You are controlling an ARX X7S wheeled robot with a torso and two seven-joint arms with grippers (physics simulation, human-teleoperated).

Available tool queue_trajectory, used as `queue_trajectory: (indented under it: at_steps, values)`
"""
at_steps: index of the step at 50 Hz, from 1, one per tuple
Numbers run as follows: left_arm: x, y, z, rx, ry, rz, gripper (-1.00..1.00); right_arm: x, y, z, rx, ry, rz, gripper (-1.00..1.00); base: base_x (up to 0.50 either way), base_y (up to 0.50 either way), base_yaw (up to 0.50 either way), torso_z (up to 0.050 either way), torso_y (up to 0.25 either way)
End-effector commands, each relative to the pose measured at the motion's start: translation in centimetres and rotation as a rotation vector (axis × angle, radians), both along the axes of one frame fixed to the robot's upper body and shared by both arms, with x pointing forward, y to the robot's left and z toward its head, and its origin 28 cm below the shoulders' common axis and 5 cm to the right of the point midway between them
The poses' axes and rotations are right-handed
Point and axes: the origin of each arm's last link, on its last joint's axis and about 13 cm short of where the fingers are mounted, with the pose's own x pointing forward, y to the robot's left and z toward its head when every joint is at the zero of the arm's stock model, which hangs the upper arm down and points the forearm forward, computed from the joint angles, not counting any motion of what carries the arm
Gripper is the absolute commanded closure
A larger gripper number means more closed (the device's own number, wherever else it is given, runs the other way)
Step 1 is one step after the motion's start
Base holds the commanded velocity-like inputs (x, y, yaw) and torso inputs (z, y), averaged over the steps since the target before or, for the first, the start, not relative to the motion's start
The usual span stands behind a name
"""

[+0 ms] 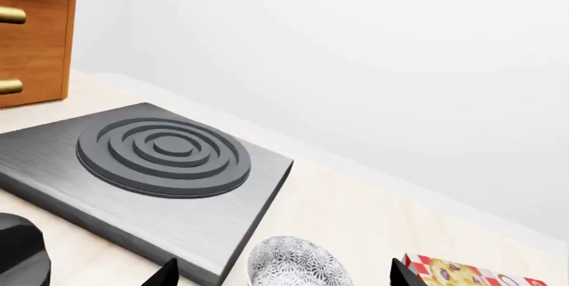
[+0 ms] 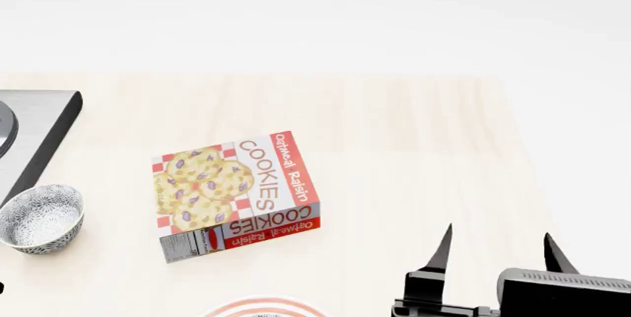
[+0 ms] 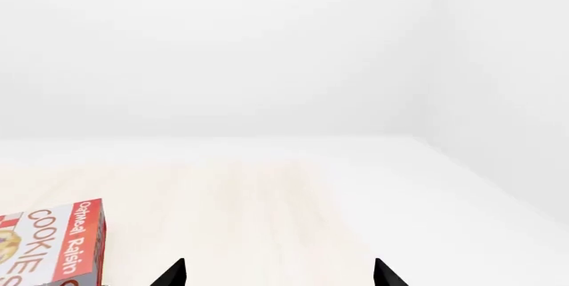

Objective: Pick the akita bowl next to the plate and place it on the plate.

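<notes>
A speckled akita bowl [image 2: 41, 217], white inside, stands upright on the pale wooden counter beside the stove's corner. In the left wrist view the same bowl [image 1: 298, 263] lies just ahead of my left gripper [image 1: 284, 276], between its spread black fingertips [image 1: 167, 274]; the gripper is open and holds nothing. Only a thin red-ringed arc of the plate [image 2: 264, 307] shows at the head view's bottom edge. My right gripper [image 2: 498, 243] hovers open and empty over the counter's near right part, also seen as the right gripper [image 3: 280, 274] in its own view.
A cookie box [image 2: 236, 195] lies flat between bowl and right gripper; the box [image 1: 471, 274] shows beside the bowl. A grey stove [image 1: 169, 159] with ringed burner sits left of the bowl. A wooden cabinet [image 1: 36, 33] stands behind it. White wall backs the counter.
</notes>
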Motion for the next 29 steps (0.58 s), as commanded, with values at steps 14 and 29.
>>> queue_trajectory:
  at_steps: [14, 29]
  values:
    - [-0.4, 0.0, 0.4, 0.003, -0.022, -0.02, -1.0, -1.2, -1.8, 0.4, -0.041, -0.08, -0.123, -1.0, 0.0, 0.0, 0.0, 0.0, 0.0]
    - [-0.6, -0.1, 1.3, -0.008, -0.045, -0.027, -1.0, -1.9, -2.5, 1.0, -0.037, -0.097, -0.164, -1.0, 0.0, 0.0, 0.0, 0.0, 0.0]
